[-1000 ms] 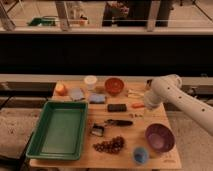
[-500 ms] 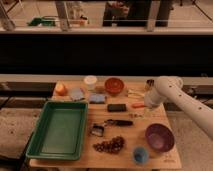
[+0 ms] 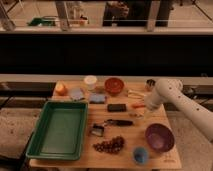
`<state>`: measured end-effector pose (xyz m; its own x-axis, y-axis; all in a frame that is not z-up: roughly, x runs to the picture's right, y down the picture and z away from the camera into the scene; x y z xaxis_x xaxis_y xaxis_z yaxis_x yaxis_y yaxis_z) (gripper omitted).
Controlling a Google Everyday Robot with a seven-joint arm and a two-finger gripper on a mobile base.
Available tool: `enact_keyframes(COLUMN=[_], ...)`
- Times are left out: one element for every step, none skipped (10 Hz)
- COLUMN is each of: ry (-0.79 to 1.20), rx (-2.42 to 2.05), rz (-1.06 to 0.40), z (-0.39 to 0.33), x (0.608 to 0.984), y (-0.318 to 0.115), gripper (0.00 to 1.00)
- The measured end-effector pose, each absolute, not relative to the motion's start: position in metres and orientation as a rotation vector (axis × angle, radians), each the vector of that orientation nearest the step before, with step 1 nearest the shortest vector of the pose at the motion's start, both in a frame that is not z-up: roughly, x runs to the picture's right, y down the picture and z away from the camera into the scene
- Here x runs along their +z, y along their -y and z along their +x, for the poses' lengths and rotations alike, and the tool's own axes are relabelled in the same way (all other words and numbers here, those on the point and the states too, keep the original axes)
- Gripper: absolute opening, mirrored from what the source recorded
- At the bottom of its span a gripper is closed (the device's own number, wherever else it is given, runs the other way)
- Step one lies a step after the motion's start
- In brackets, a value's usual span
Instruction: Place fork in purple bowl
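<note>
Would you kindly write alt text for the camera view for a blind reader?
A white robot arm reaches from the right over a wooden table, its hand low beside an orange-handled utensil. The purple bowl sits at the near right corner, a silvery fork lies farther back by a red-orange bowl, and a green tray fills the left.

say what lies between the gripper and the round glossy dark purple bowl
Just bare wooden table, seen in the camera view; the gripper hangs up-left of the purple bowl.
</note>
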<state>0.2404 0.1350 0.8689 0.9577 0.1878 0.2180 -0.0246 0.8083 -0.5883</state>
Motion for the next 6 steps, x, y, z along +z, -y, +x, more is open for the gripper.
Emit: enact_keyframes(ry=[0.274,0.274,0.275,0.278,0.279,0.28], rx=[0.12,0.125,0.129,0.129,0.13,0.13], rz=[-0.622,-0.622,-0.624,-0.625,-0.627,-0.627], z=[0.2415,0.2426,0.2438,0.2438,0.2439,0.2445], x=[0.8713,0.8728,0.8752,0.8767,0.8781,0.879], y=[-0.1369,-0.1382,-0.1406,-0.1417,-0.1429,-0.1436], gripper=[0.74,0.74,0.74,0.74,0.73,0.69])
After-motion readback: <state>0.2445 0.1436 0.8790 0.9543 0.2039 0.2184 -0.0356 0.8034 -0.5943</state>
